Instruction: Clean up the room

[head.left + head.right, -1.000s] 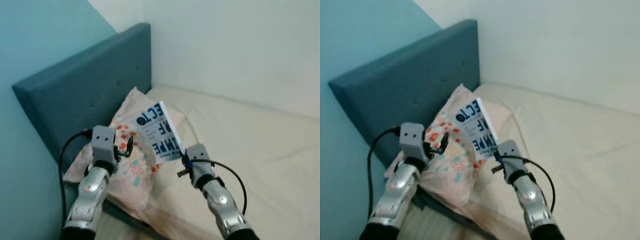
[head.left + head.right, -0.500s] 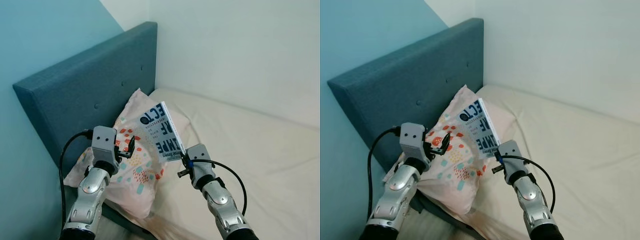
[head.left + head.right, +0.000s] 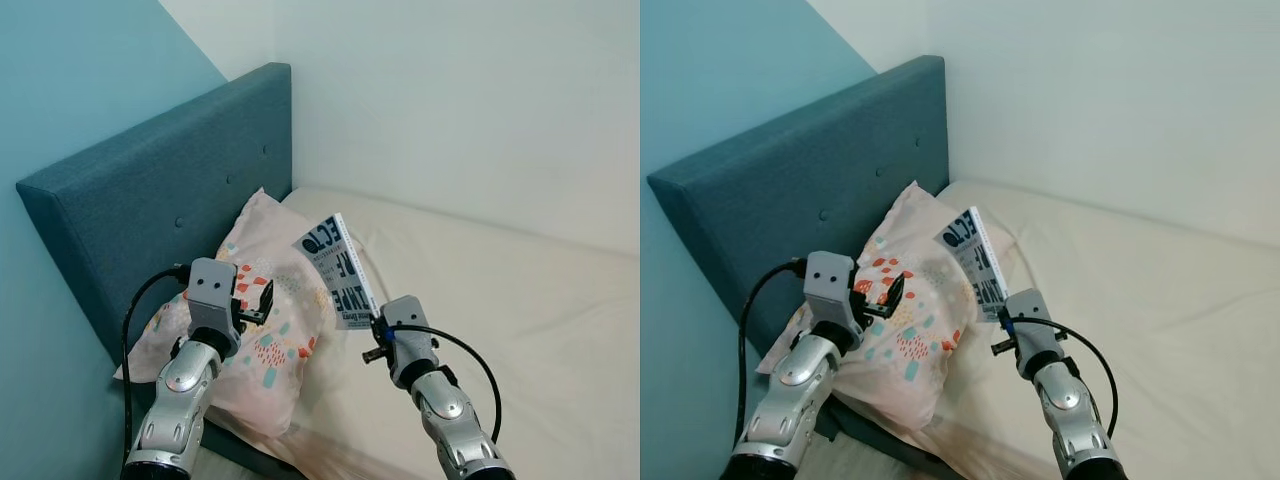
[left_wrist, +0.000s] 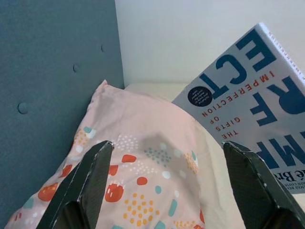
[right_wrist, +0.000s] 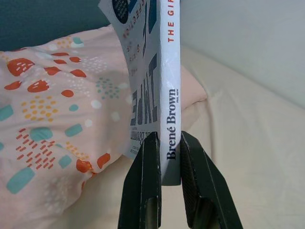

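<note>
My right gripper (image 3: 375, 322) is shut on the lower edge of a white book with blue lettering (image 3: 338, 268), holding it upright above the bed. The book's spine (image 5: 170, 90) sits between the two black fingers (image 5: 143, 191). A pink pillow with coloured spots (image 3: 265, 330) leans against the blue headboard (image 3: 150, 205), just left of the book. My left gripper (image 3: 262, 296) hovers open over the pillow, with the pillow (image 4: 143, 167) and the book cover (image 4: 252, 109) beyond its fingertips (image 4: 95, 162).
The cream mattress (image 3: 520, 320) stretches out to the right, bounded by a white wall (image 3: 450, 100) behind. A teal wall (image 3: 70, 80) rises left of the headboard.
The camera has shifted, so the scene sits differently. The right gripper has tilted the book more edge-on and a little rightward off the pillow. The left gripper stays open over the pillow.
</note>
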You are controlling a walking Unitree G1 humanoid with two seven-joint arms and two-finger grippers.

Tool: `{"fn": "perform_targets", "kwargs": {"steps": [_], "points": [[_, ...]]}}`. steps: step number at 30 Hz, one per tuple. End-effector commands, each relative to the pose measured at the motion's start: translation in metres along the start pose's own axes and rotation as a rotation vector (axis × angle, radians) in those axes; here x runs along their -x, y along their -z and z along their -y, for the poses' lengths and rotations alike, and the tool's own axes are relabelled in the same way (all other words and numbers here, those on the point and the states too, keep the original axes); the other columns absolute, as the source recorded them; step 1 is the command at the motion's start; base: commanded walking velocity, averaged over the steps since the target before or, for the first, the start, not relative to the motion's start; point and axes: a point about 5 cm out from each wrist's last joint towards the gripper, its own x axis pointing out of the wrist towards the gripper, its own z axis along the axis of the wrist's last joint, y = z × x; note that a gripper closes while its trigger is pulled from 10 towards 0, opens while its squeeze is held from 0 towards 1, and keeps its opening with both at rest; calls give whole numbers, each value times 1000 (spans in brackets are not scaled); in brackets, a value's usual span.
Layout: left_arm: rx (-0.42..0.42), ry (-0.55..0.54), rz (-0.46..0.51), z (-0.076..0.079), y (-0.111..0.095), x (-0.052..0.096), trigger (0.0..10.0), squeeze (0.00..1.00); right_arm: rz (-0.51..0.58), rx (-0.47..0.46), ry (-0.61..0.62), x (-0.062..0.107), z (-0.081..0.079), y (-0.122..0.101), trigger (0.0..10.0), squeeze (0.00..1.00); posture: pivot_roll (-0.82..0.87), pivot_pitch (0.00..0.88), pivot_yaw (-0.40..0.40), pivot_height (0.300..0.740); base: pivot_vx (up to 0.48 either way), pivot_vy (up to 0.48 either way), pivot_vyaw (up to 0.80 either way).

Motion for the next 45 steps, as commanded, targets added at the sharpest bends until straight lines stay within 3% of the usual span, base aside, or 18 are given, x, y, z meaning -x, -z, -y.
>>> {"fn": "perform_targets", "kwargs": {"steps": [1, 17, 40, 43, 45], "points": [[-2, 7, -28, 0, 5, 2, 10000, 0, 43, -13, 18, 0, 4, -9, 10000, 0, 10, 0, -20, 695, 0, 0, 0], [6, 14, -39, 2, 8, 5, 10000, 0, 42, -9, 13, 4, 6, -7, 10000, 0, 2, 0, -23, 635, 0, 0, 0], [10, 33, -50, 5, 10, 7, 10000, 0, 43, 4, 14, 6, 9, -10, 10000, 0, -2, 0, -26, 611, 0, 0, 0], [8, 32, -51, 4, 10, 7, 10000, 0, 52, 87, 1, 6, 13, -14, 10000, 0, -3, 0, -25, 611, 0, 0, 0], [6, 33, -52, 3, 9, 8, 10000, 0, 26, 228, -60, 4, 14, -17, 10000, 0, -6, 2, -24, 611, 0, 0, 0]]}}
